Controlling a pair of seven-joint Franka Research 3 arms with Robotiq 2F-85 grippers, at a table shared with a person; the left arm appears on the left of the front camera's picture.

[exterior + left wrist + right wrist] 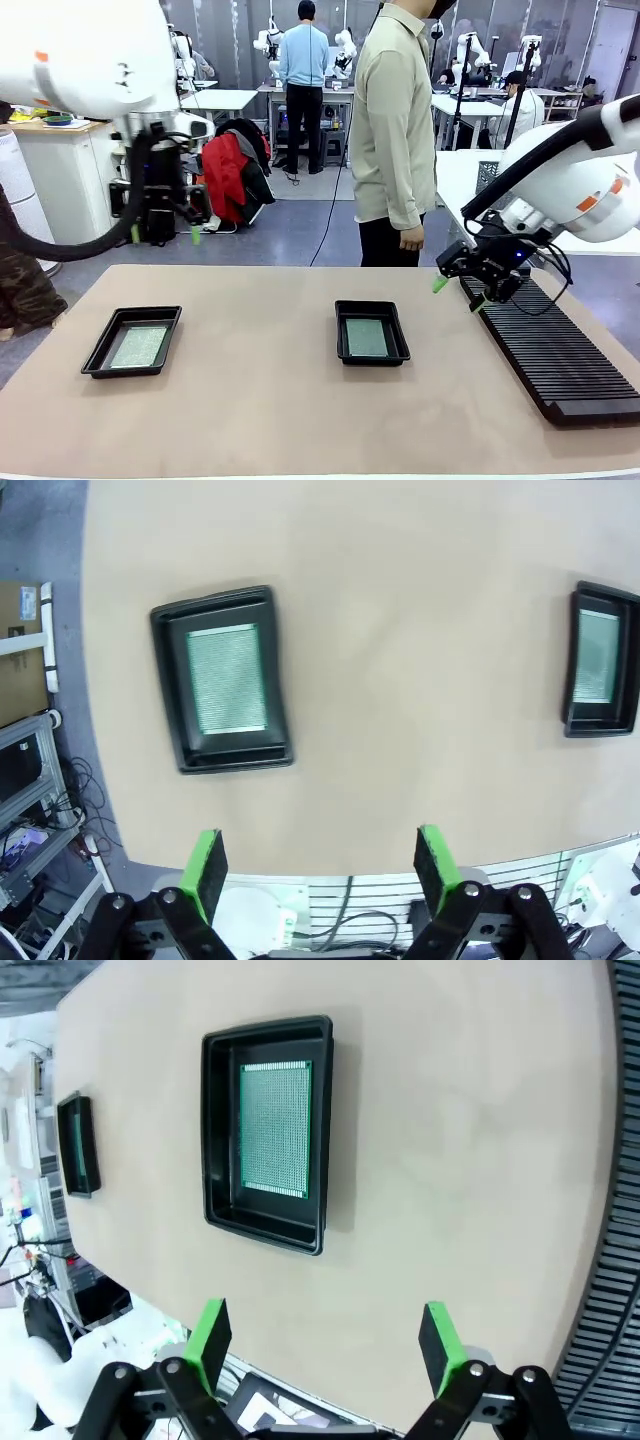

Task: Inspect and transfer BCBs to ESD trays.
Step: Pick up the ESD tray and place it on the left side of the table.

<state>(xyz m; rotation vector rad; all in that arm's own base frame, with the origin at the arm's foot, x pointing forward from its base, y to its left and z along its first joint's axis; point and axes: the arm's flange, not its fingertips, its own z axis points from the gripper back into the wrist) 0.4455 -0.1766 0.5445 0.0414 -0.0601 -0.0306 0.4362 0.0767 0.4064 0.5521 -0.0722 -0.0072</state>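
Note:
Two black ESD trays lie on the tan table: the left tray [98, 352] [166, 685] [66, 1145] and the middle tray [342, 334] [627, 660] [219, 1140]. A green BCB rests flat in each, one in the left tray [138, 346] [227, 677] [79, 1148] and one in the middle tray [366, 337] [597, 656] [275, 1128]. My left gripper [164, 234] [320, 865] hangs open high above the table's far left. My right gripper [458, 294] [325, 1338] is open well above the bare table left of the rack, right of the middle tray. Both hold nothing.
A long black slotted rack [548, 352] [610, 1250] lies along the table's right side. A person [392, 130] in a pale shirt stands at the far edge, hand hanging. Bare table stretches between the trays and along the front.

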